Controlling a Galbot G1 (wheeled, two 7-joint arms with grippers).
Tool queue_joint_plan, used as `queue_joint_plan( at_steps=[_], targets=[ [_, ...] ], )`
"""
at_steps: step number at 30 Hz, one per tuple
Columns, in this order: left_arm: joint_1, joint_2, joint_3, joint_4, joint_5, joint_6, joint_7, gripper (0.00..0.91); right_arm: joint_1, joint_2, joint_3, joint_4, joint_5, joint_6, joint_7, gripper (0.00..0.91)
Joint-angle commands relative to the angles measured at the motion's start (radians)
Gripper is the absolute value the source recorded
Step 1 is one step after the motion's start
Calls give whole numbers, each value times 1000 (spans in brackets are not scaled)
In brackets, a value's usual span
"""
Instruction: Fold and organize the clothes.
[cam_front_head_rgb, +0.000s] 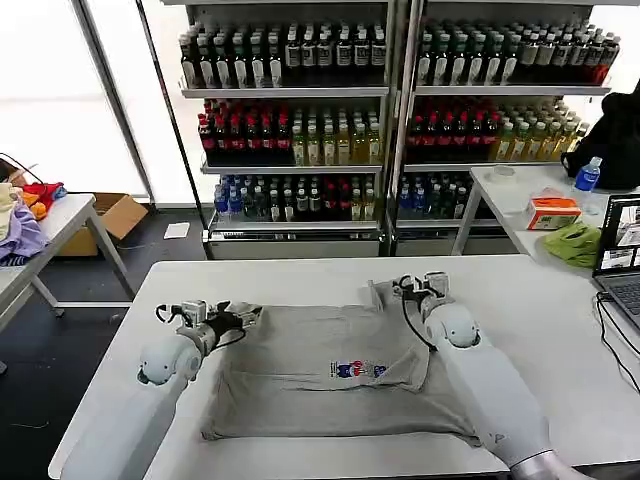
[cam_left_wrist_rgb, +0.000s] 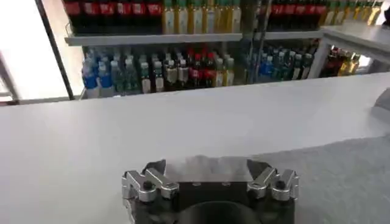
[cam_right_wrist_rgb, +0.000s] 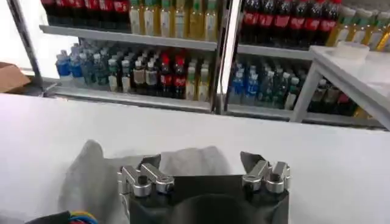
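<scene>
Where head view shows print, T-shirt (cam_front_head_rgb: 330, 375), grippers spread

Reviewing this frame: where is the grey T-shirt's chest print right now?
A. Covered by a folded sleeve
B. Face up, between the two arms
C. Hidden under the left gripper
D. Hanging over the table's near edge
B: in the head view the print lies face up on the T-shirt, between the left gripper and the right gripper, which sit at the shirt's far corners.
</scene>
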Motion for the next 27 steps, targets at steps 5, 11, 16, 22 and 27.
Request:
queue_joint_plan(
  at_steps=[5, 11, 16, 22, 27],
  targets=[
    [2, -24, 15, 37, 9, 6, -5, 0, -27, 15, 7, -12, -14, 2, 2, 0],
    [22, -25, 11, 27, 13, 17, -10, 0, -67, 14, 13, 7, -15, 7, 2, 0],
    [31, -25, 10, 15, 14, 21, -12, 0, -80, 10, 16, 21, -18, 6, 7, 0],
    [59, -26, 3, -4, 14, 23, -11, 0, -90, 0, 22, 47, -14, 4, 13, 0],
    [63, -39, -5, -5, 13, 11, -13, 0, -100, -5, 29, 63, -11, 3, 17, 0]
  ],
)
